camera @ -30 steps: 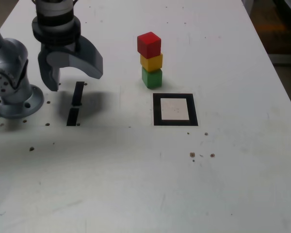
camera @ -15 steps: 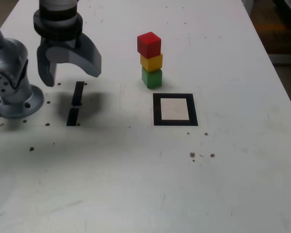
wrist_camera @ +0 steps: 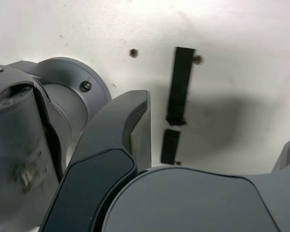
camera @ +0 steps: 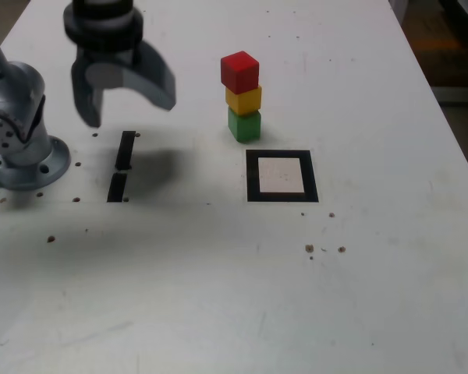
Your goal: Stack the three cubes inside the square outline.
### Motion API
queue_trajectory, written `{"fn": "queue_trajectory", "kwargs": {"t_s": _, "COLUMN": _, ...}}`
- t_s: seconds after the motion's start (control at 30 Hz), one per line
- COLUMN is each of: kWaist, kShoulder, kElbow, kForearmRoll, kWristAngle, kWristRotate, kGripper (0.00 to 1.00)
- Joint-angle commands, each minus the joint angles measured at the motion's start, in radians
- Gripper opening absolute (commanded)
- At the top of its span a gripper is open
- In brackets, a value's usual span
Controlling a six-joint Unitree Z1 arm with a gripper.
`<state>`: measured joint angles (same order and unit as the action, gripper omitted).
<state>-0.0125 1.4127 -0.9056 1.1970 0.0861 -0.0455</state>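
While the hand [camera: 129, 105] hangs spread and empty above two short black strips [camera: 121, 165] at the exterior view's left, the red cube [camera: 239, 71], yellow cube [camera: 244, 100] and green cube [camera: 245, 125] stand stacked on the bench [camera: 374, 296], just behind the square outline [camera: 281, 176], outside it.

Light: bright, even, overhead | Shadows: soft dark patch on the table [camera: 218, 257] under the gripper [camera: 129, 97], falling over the black strips [camera: 122, 165] | Glare: none | Blur: moving gripper soft in the exterior view.
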Motion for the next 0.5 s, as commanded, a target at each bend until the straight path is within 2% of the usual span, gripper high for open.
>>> {"fn": "queue_trajectory", "kwargs": {"t_s": 0.0, "kWaist": -0.008, "kShoulder": 0.015, "kElbow": -0.085, "kForearmRoll": 0.053, "kWristAngle": 0.006, "kWristRotate": 0.003, "kGripper": 1.0}}
{"fn": "queue_trajectory", "kwargs": {"t_s": 0.17, "kWaist": -0.016, "kShoulder": 0.073, "kElbow": -0.322, "kForearmRoll": 0.167, "kWristAngle": 0.01, "kWristRotate": 0.014, "kGripper": 1.0}}
{"fn": "queue_trajectory", "kwargs": {"t_s": 0.3, "kWaist": -0.028, "kShoulder": 0.139, "kElbow": -0.497, "kForearmRoll": 0.222, "kWristAngle": 0.008, "kWristRotate": 0.017, "kGripper": 1.0}}
{"fn": "queue_trajectory", "kwargs": {"t_s": 0.47, "kWaist": -0.031, "kShoulder": 0.205, "kElbow": -0.671, "kForearmRoll": 0.287, "kWristAngle": 0.03, "kWristRotate": 0.011, "kGripper": 1.0}}
